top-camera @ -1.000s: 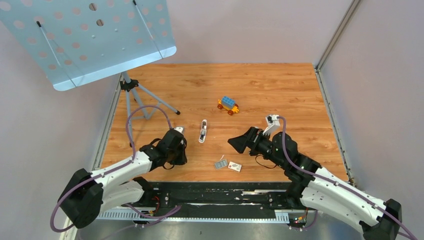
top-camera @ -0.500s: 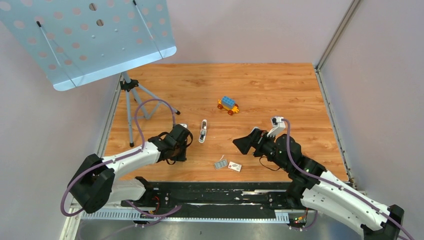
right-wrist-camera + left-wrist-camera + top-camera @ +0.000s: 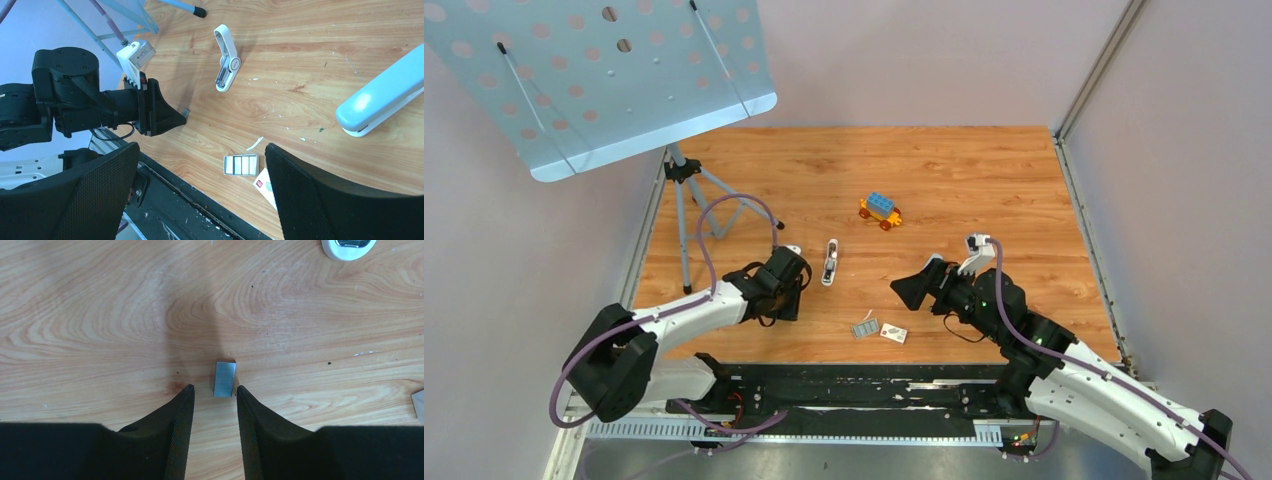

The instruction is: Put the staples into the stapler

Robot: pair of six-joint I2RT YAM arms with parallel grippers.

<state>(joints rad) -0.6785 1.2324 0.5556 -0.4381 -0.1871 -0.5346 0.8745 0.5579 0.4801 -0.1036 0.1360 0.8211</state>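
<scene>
Staple strip (image 3: 225, 378) flat on tabletop (image 3: 100, 315); long axis 12-to-6 from the left wrist. Near end between left gripper (image 3: 214, 386) fingers, apart, unclamped.

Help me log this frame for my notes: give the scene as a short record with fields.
left gripper: open, empty, tips just short of loose strip
right gripper: wide open, empty
loose strip: flat on table, untouched
staples: grey pack near front edge, beside box
white stapler: mid-table, metal track showing
blue stapler: lying closed, seen mainly in right wrist view
</scene>
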